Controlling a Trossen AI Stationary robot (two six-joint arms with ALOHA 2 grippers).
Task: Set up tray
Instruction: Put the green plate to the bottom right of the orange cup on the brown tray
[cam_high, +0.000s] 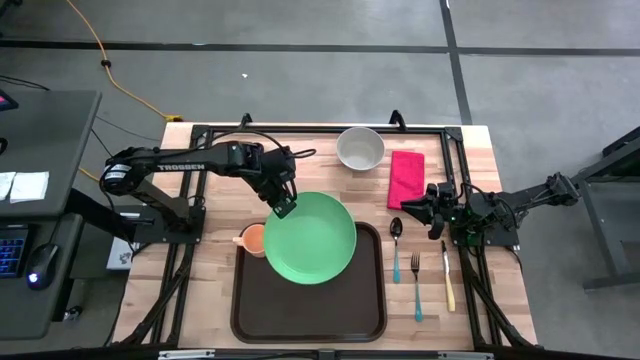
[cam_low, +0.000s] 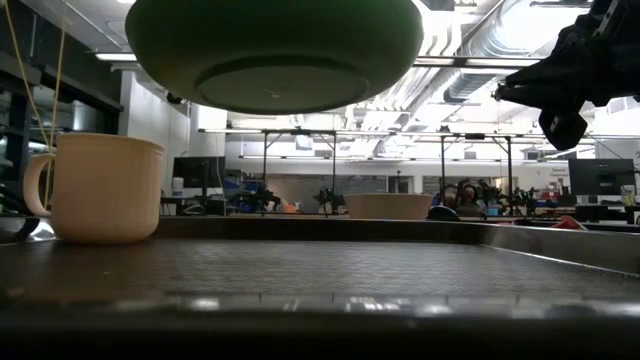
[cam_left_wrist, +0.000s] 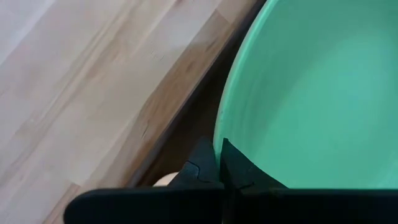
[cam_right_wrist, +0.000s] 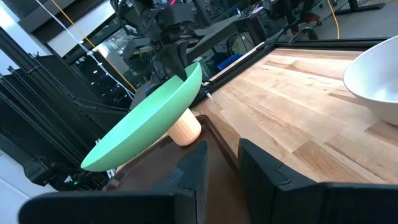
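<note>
The dark brown tray (cam_high: 308, 310) lies at the table's near middle. A green plate (cam_high: 312, 238) hangs tilted above its far half; in the low view the plate (cam_low: 275, 50) is clear of the tray floor (cam_low: 300, 270). My left gripper (cam_high: 283, 205) is shut on the plate's far-left rim. A beige cup (cam_high: 250, 240) stands upright at the tray's far-left corner, partly under the plate, and shows in the low view (cam_low: 100, 190). My right gripper (cam_high: 432, 210) waits open over the table's right side, above the spoon's bowl (cam_high: 396, 227). My left gripper pinches the green plate's rim (cam_left_wrist: 219, 134) at its far-left edge, one finger (cam_left_wrist: 239, 169) inside the plate and one (cam_left_wrist: 198, 168) outside. The fingers come slanting down from the table's far left. The plate is lifted clear of the tray and tilts.
A white bowl (cam_high: 360, 148) and a red napkin (cam_high: 405, 178) sit at the table's far right. A spoon (cam_high: 396, 245), a fork (cam_high: 417, 285) and a knife (cam_high: 447, 275) lie right of the tray. Bare wood shows left of the tray (cam_high: 200, 280).
</note>
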